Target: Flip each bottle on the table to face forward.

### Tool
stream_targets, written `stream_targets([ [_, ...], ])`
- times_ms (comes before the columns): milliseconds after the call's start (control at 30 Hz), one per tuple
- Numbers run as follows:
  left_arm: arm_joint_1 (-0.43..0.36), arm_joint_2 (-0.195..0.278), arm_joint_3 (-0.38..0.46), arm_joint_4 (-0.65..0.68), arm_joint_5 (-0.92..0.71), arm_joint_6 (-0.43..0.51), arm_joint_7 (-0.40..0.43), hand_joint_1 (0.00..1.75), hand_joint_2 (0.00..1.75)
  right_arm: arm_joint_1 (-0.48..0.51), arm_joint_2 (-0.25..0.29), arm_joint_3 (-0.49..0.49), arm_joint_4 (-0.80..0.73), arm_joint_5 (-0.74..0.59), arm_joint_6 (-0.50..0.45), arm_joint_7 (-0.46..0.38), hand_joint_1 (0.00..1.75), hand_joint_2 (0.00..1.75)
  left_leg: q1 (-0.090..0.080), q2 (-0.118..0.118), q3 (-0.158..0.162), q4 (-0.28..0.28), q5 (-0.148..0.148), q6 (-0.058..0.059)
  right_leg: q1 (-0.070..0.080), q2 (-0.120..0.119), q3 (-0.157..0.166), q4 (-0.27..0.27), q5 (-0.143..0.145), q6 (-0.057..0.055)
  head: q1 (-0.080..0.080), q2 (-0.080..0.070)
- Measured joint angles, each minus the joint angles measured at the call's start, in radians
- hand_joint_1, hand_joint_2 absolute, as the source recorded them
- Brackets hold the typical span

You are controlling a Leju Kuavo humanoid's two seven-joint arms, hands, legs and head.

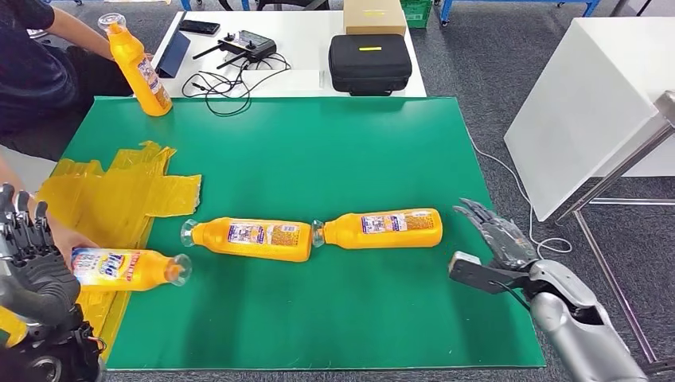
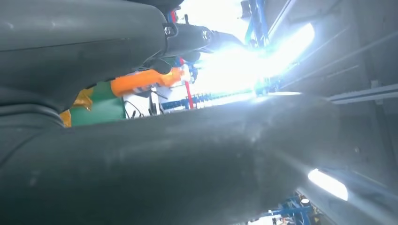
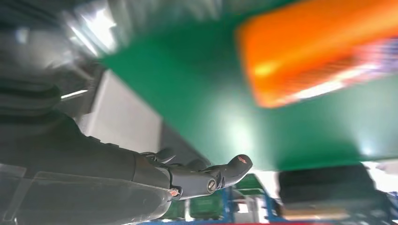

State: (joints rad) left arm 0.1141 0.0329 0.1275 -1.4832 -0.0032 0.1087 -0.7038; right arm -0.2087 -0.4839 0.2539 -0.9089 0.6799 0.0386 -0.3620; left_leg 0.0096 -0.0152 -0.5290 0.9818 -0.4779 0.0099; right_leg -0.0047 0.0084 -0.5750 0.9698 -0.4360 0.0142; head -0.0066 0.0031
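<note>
Two orange bottles lie on their sides end to end in the middle of the green mat (image 1: pixel 334 159): the left one (image 1: pixel 251 238) and the right one (image 1: pixel 382 228), both with caps to the left. My right hand (image 1: pixel 493 239) hovers just right of the right bottle (image 3: pixel 319 51), fingers (image 3: pixel 206 176) spread, touching nothing. A third bottle (image 1: pixel 123 267) is over the mat's left side, its base in a person's hand (image 1: pixel 64 237). My left hand (image 1: pixel 28 255) stands beside it with fingers raised and apart. A fourth bottle (image 1: pixel 139 64) (image 2: pixel 145 79) stands upright at the far left corner.
Crumpled yellow plastic (image 1: pixel 119 191) covers the mat's left edge. A white table behind carries a black case (image 1: pixel 370 62), a controller (image 1: pixel 247 44), cables and a cardboard box (image 1: pixel 374 16). Another white table (image 1: pixel 589 95) stands to the right. A person sits at far left.
</note>
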Motion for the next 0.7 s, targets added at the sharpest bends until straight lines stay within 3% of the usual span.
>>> stream_targets([
  [200,-0.002,-0.030,0.016,-0.001,-0.006,-0.004,0.000,0.00,0.00,-0.014,-0.029,-0.026,0.020,0.096,0.039,-0.018,0.00,1.75,0.001,0.004,0.000,0.000,0.000,0.000,0.001,0.004,0.000,0.000,0.000,0.000,0.000,0.000],
  [400,0.025,-0.059,0.053,-0.038,-0.016,0.002,0.000,0.00,0.00,-0.180,0.059,0.034,0.191,0.192,0.000,-0.046,0.00,1.75,0.003,0.010,0.002,0.000,0.001,0.000,0.003,0.008,0.000,0.001,0.001,-0.001,0.000,0.000],
  [533,0.056,-0.077,0.092,-0.072,-0.022,-0.025,0.000,0.00,0.00,-0.273,0.145,0.079,0.293,0.219,-0.032,-0.035,0.00,0.00,0.003,0.009,0.004,0.000,0.001,-0.001,0.004,0.008,0.000,0.001,0.000,0.000,0.000,0.000],
  [700,0.063,-0.088,0.118,-0.080,-0.038,-0.049,0.000,0.00,0.00,-0.313,0.202,0.104,0.347,0.222,-0.050,-0.028,0.00,0.00,0.003,0.005,0.002,0.000,0.001,-0.001,0.003,0.005,0.000,0.001,0.000,0.000,0.000,0.000],
])
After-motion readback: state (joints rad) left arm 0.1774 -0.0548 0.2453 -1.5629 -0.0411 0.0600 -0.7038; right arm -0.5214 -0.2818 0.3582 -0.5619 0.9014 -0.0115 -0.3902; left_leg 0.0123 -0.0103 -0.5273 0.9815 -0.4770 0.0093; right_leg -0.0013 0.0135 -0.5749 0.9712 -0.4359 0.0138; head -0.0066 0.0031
